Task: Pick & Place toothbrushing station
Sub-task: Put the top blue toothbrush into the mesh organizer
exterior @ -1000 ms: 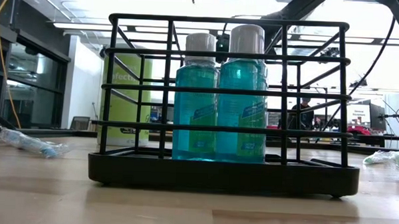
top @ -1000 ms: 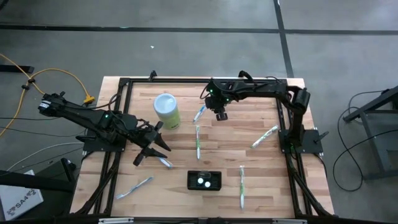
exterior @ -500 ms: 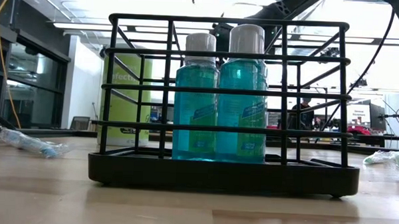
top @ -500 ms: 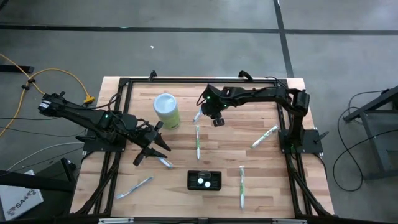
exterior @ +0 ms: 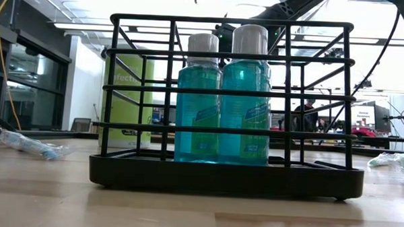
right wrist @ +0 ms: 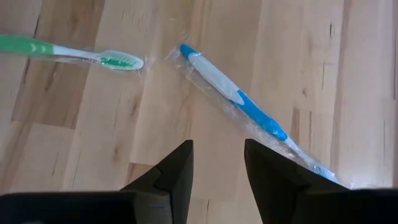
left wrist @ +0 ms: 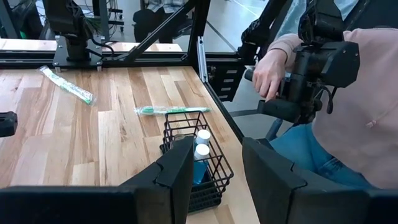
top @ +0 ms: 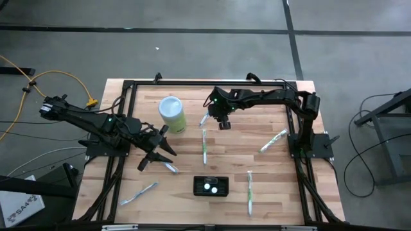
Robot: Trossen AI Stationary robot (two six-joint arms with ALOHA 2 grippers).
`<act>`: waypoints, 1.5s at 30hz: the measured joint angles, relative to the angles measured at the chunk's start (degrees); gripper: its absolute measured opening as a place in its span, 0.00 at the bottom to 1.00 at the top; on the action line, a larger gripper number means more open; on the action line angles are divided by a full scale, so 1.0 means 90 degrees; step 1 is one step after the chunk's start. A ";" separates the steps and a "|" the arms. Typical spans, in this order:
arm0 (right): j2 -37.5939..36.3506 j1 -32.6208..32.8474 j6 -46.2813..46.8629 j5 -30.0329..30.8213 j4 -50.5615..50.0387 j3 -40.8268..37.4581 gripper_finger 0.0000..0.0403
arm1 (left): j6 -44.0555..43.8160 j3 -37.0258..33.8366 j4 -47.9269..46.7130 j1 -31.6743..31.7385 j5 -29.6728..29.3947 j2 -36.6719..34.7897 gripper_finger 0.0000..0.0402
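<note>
Black station [top: 210, 186]: untouched, near table's front edge.
Right gripper [top: 223, 122]: shifted left, now hangs parted and empty above blue toothbrush [right wrist: 239, 98], far from station.
Left gripper [top: 158, 154]: parted, empty, idle left side.

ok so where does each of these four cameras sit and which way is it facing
High view: overhead, looking straight down on the table; both arms show.
Low view: at tabletop height, facing the black wire rack; only bits of arm above.
Left wrist: looks past its open fingers at that rack.
Right wrist: looks down past open fingers at the blue toothbrush.
All but the right wrist show the rack.
</note>
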 joint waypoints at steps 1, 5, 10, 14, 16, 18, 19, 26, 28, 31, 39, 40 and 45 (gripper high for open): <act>0.0000 0.0000 0.0000 -0.0002 0.0000 0.0000 0.33 | 0.0001 0.0000 0.0005 0.0001 0.0000 0.0002 0.33; 0.0000 0.0000 0.0002 -0.0002 -0.0002 0.0000 0.33 | 0.0001 0.0000 0.0156 0.0000 -0.0002 0.0000 0.33; 0.0000 0.0020 0.0024 -0.0002 -0.0029 0.0000 0.33 | -0.0148 0.0002 0.0314 0.0005 -0.0809 0.0000 0.33; 0.0000 0.0090 0.0172 -0.0009 -0.0207 0.0000 0.33 | -0.0290 0.0002 -0.0363 0.0200 -0.2620 0.0058 0.33; -0.0002 0.0120 0.0185 -0.0029 -0.0380 0.0000 0.33 | -0.0513 0.0002 -0.0777 0.0483 -0.3360 0.0156 0.33; -0.0002 0.0156 0.0185 -0.0027 -0.0535 0.0000 0.33 | -0.0597 0.0002 -0.0905 0.0886 -0.3451 0.0313 0.33; -0.0002 0.0179 0.0188 -0.0029 -0.0594 0.0000 0.33 | -0.0598 0.0002 -0.0867 0.1097 -0.3398 0.0398 0.33; -0.0002 0.0324 0.0289 -0.0028 -0.0682 0.0000 0.33 | -0.0144 0.0101 0.0188 0.2443 -0.1451 0.0861 0.33; -0.0002 0.0357 0.0289 -0.0029 -0.0685 0.0000 0.33 | -0.0121 0.0300 0.0166 0.2781 -0.1010 0.0954 0.33; -0.0002 0.0373 0.0309 -0.0030 -0.0751 0.0000 0.33 | 0.0091 0.0798 -0.0223 0.3207 -0.0755 0.1197 0.33; -0.0002 0.0379 0.0696 0.0073 -0.1786 0.0005 0.33 | 0.0927 0.2549 -0.1923 0.4222 -0.0541 0.2808 0.33; -0.0002 0.0379 0.0775 0.0090 -0.2010 0.0005 0.33 | 0.0985 0.2709 -0.2051 0.4333 -0.0372 0.3035 0.33; -0.0002 0.0310 0.1277 0.0034 -0.3158 0.0005 0.33 | 0.1092 0.3212 -0.2192 0.4768 0.0092 0.3987 0.33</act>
